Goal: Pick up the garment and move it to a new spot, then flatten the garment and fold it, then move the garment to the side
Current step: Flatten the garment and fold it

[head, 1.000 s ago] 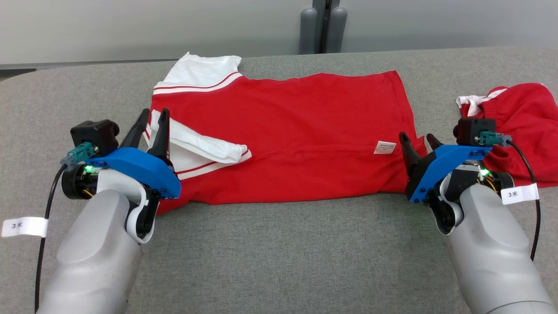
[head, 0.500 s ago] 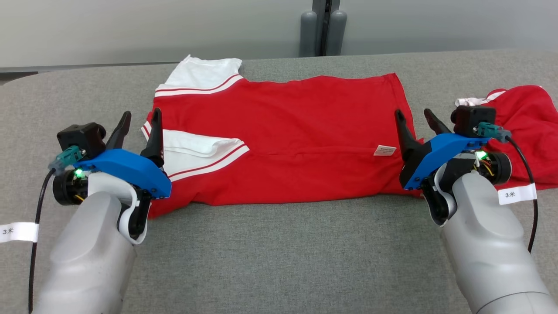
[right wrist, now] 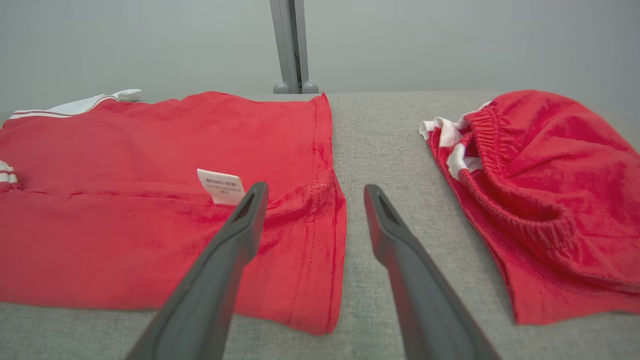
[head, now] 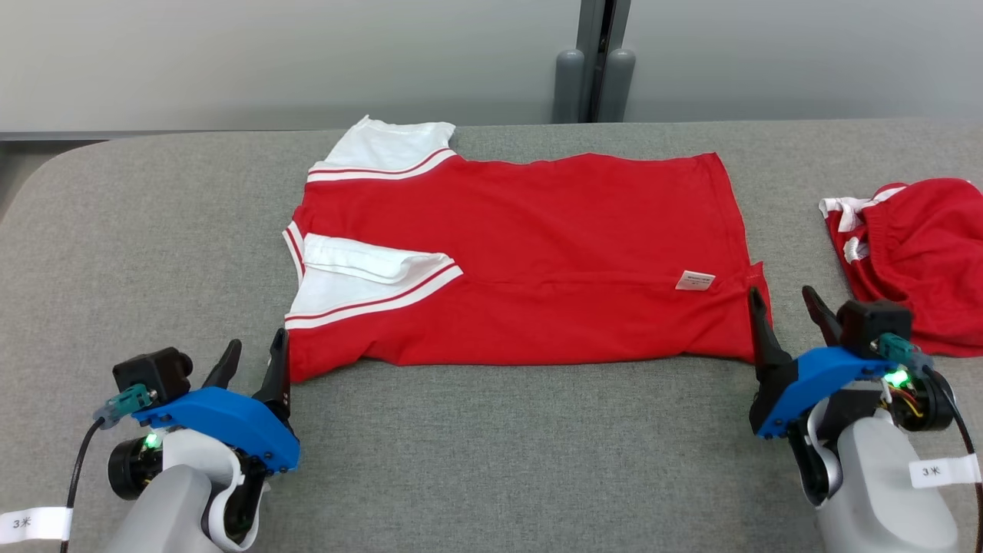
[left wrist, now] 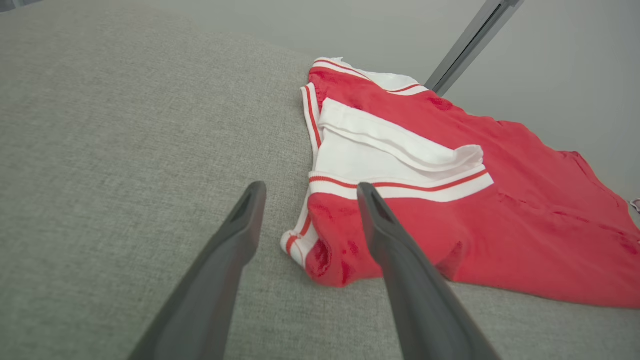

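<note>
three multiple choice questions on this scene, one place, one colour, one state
1. Where does the crumpled red garment lie relative to the red shirt? A) on it B) to the robot's right, apart C) to the robot's left
2. The shirt's sleeves are? A) white with red stripes B) blue C) all red
3. The right gripper's fingers are? A) shut on the shirt B) shut, empty C) open, holding nothing
Answers: 1 B, grey table shows between them; 2 A, white cloth, red bands; 3 C, fingers spread, gripping nothing.
</note>
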Robot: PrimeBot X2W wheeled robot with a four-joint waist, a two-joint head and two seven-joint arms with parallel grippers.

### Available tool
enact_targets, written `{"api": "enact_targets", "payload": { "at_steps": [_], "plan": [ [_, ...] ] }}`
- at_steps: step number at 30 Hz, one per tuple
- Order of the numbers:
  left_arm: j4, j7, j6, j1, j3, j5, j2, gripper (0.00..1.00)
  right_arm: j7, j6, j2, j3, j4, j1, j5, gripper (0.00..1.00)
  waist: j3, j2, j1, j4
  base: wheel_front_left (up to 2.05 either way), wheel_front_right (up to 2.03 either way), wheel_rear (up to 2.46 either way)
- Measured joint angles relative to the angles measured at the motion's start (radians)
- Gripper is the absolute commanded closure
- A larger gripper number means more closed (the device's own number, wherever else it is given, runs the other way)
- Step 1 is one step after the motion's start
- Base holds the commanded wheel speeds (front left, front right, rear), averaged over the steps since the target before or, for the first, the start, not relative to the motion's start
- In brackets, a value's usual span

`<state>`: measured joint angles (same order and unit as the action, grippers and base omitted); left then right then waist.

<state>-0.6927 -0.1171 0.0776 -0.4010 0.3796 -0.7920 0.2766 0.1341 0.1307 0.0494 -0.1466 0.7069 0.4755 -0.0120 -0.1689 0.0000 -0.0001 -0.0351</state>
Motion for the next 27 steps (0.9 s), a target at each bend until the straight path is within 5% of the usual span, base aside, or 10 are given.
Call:
{"api": "enact_targets", "payload": {
  "at_steps": [13,14,15,17,27],
  "plan": [
    [0.111,0.161,-0.061,0.064,-0.015,-0.081,0.010,0.00,-0.140,0.000,0.000,0.011,-0.271,-0.160,-0.043,0.00,-0.049,0.0000,0.0000,0.037,0.00,0.00,0.00],
    [0.116,0.167,-0.062,0.067,-0.016,-0.086,0.010,0.11,-0.151,0.000,0.000,0.011,-0.278,-0.163,-0.044,0.00,-0.051,0.0000,0.0000,0.039,0.00,0.00,0.00],
    [0.122,0.170,-0.062,0.068,-0.017,-0.091,0.010,0.51,-0.161,0.000,0.000,0.012,-0.282,-0.165,-0.049,0.00,-0.054,0.0000,0.0000,0.040,0.00,0.00,0.00],
    [0.133,0.177,-0.063,0.068,-0.018,-0.097,0.010,0.95,-0.175,0.000,0.000,0.014,-0.283,-0.171,-0.057,0.00,-0.057,0.0000,0.0000,0.039,0.00,0.00,0.00],
    [0.180,0.140,-0.069,0.069,-0.032,-0.096,0.012,1.00,-0.204,0.000,0.000,0.032,-0.136,-0.105,-0.161,0.00,-0.062,0.0000,0.0000,0.011,0.00,0.00,0.00]
  ]
}}
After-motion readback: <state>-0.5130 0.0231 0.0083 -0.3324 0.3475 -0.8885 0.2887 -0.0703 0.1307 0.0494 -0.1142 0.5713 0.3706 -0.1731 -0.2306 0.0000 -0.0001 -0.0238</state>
